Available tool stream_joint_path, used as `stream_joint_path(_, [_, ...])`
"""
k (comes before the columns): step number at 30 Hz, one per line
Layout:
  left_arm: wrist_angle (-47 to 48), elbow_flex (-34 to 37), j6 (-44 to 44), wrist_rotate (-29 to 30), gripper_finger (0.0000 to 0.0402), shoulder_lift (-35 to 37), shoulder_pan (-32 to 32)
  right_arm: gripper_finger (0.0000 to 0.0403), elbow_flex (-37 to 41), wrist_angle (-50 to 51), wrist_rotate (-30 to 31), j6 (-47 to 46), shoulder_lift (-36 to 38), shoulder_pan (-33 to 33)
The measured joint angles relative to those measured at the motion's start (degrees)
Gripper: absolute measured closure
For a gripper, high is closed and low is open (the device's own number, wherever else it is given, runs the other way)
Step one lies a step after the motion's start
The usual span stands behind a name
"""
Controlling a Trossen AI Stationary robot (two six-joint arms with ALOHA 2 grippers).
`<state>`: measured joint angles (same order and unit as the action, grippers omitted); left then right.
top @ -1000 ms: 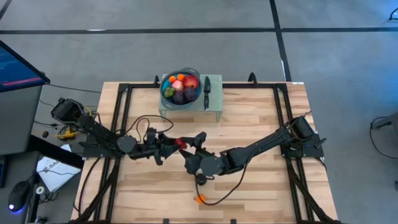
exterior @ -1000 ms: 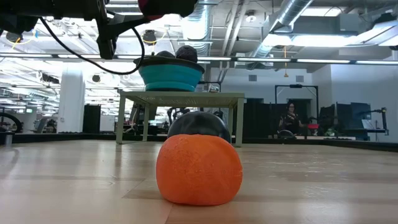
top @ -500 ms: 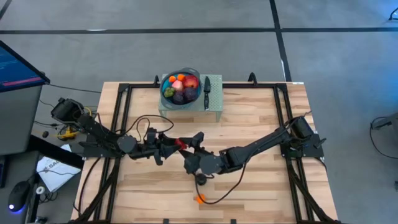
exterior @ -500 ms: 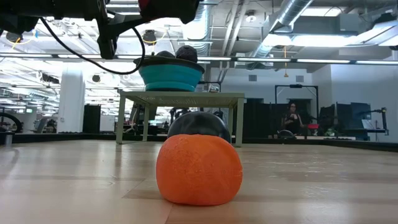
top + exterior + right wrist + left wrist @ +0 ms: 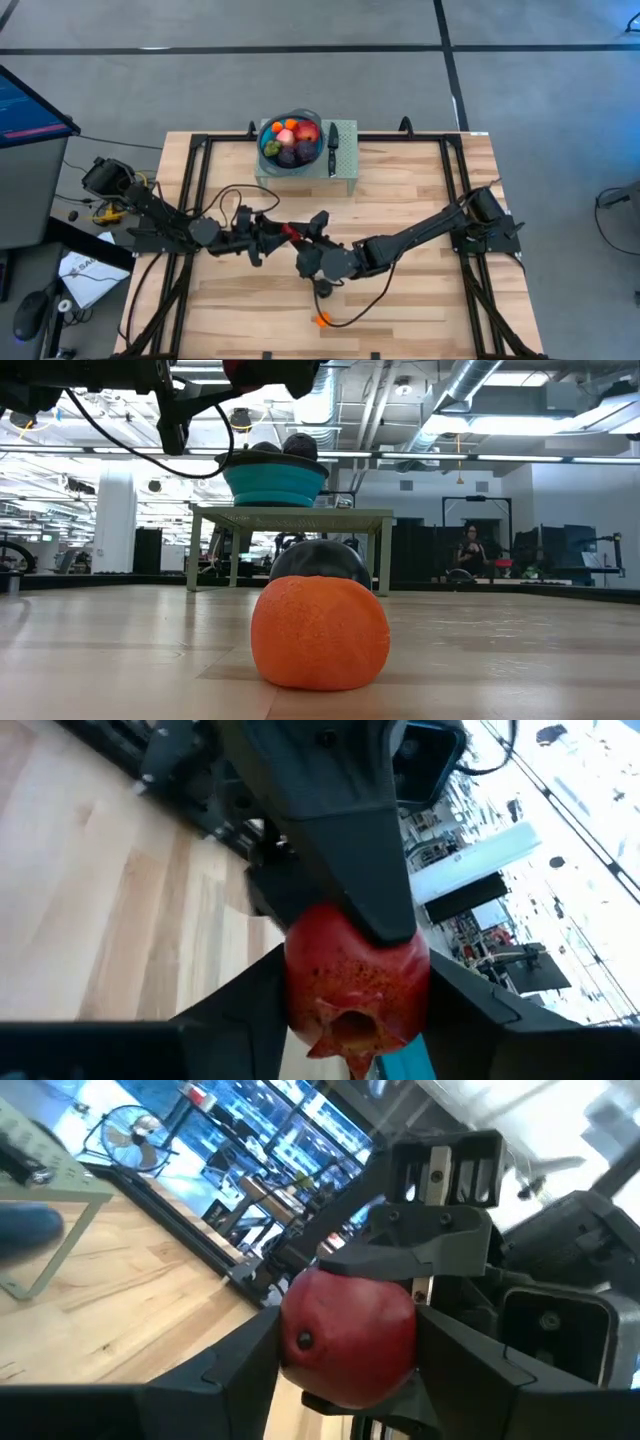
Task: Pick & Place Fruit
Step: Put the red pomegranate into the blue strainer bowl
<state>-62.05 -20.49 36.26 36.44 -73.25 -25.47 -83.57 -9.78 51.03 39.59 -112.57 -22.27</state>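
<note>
- Right now both sets of jaws meet over the middle of the tabletop (image 5: 420,200), with one red fruit (image 5: 290,231) between them, lifted off the wood.
- Seen from the left wrist, the left gripper (image 5: 345,1355) has its jaws pressed against both sides of the red fruit (image 5: 347,1338).
- Seen from the right wrist, the right gripper (image 5: 350,990) has its jaws flanking the same fruit (image 5: 357,982), apparently touching it, though whether they pinch it is hard to tell.
- An orange fruit (image 5: 319,631) sits on the tabletop near its front edge, with a dark round fruit (image 5: 320,559) behind it.
- Farther back, a blue bowl (image 5: 291,141) holding more fruit stands on a small green stand (image 5: 346,160), beside a black-handled knife (image 5: 332,146).
</note>
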Motion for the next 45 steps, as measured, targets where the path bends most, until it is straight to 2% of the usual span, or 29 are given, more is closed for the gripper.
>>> stream_joint_path(3, [-0.44, -0.01, -3.90, -1.13, 0.0170, 0.05, 0.10, 0.0217, -0.02, 4.29, 0.02, -1.19, 0.04, -1.99])
stream_joint_path(6, [-0.29, -0.07, -8.93, -3.20, 0.0134, 0.63, 0.88, 0.0211, 0.07, 13.31, -1.89, -7.06, 0.89, -4.27])
stream_joint_path(11, [1.07, -0.07, -22.36, -4.47, 0.0090, 0.63, 1.22, 0.0229, 0.07, 29.32, -12.26, -19.27, 7.41, -4.49])
stream_joint_path(14, [5.47, -0.07, -28.40, -4.25, 0.0085, 0.61, 1.16, 0.0231, 0.07, 33.69, -20.27, -22.09, 12.32, -2.36])
stream_joint_path(17, [10.14, -0.07, -29.99, -3.28, 0.0091, 0.61, 1.03, 0.0218, -2.14, 35.78, -26.79, -23.06, 16.44, 1.38])
stream_joint_path(20, [14.42, -0.04, -29.91, -3.20, 0.0102, 0.61, 1.03, 0.0208, -7.33, 38.93, -31.55, -23.15, 17.40, 6.84])
stream_joint_path(28, [16.73, -0.04, -29.13, -1.65, 0.0119, 0.59, 1.03, 0.0219, -27.41, 47.45, -41.16, -20.85, 7.41, 22.78])
stream_joint_path(33, [16.98, -0.02, -27.70, -1.43, 0.0120, 0.59, 1.03, 0.0214, -37.69, 49.27, -42.16, -20.15, -1.08, 31.08])
stream_joint_path(38, [17.12, 0.00, -26.96, -1.45, 0.0120, 0.57, 1.03, 0.0199, -43.68, 50.01, -42.25, -21.75, -7.99, 35.75])
stream_joint_path(45, [17.12, 0.00, -26.78, -1.47, 0.0120, 0.57, 1.03, 0.0194, -46.60, 52.75, -43.01, -23.37, -10.58, 37.82])
